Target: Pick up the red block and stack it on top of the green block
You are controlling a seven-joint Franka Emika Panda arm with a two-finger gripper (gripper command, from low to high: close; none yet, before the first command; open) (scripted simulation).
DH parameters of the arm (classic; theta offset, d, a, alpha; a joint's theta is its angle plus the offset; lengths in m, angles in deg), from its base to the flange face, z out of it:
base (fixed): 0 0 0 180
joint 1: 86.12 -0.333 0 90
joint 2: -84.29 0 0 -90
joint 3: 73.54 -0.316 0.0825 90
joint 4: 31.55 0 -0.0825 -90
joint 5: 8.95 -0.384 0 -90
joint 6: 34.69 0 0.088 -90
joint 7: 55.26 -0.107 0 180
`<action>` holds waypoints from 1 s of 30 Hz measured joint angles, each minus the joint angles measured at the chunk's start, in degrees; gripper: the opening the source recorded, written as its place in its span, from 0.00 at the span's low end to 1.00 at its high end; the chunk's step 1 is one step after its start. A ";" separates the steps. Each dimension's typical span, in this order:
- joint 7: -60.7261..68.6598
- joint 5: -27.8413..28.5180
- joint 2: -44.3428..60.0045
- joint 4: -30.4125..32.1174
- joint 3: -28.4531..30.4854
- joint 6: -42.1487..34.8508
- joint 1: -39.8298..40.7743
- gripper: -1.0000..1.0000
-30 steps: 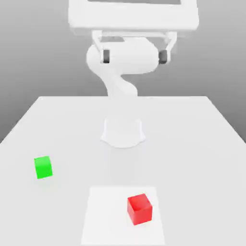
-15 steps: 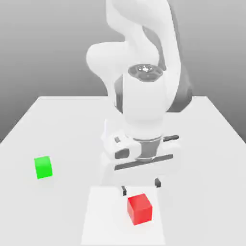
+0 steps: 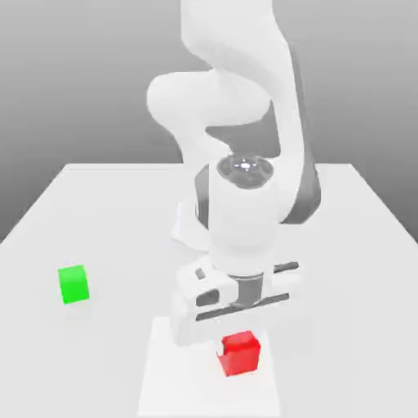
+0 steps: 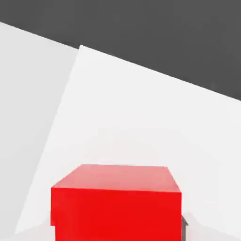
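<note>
Exterior view, red block grasped by gripper over white patch, green block set well apart on tabletop, exterior view's left.

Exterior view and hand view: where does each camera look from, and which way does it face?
Exterior view: off the arm, raised, looking down across the table toward the arm's base; the arm shows, reaching toward the camera, with the tool at the red block.
Hand view: on the hand, close above the red block, looking down past it to the white patch; a dark sliver of the tool shows beside the block.
Shared: the red block and the white patch.
</note>
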 joint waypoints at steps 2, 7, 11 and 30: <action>-1.14 0.86 -3.38 1.11 2.01 -2.19 2.81 0.00; -7.02 5.30 -10.05 5.12 8.67 -4.53 16.93 0.00; -11.23 7.94 -15.00 8.53 13.58 -5.91 25.40 0.00; -2.71 -8.92 -4.92 12.45 24.73 6.64 29.44 0.00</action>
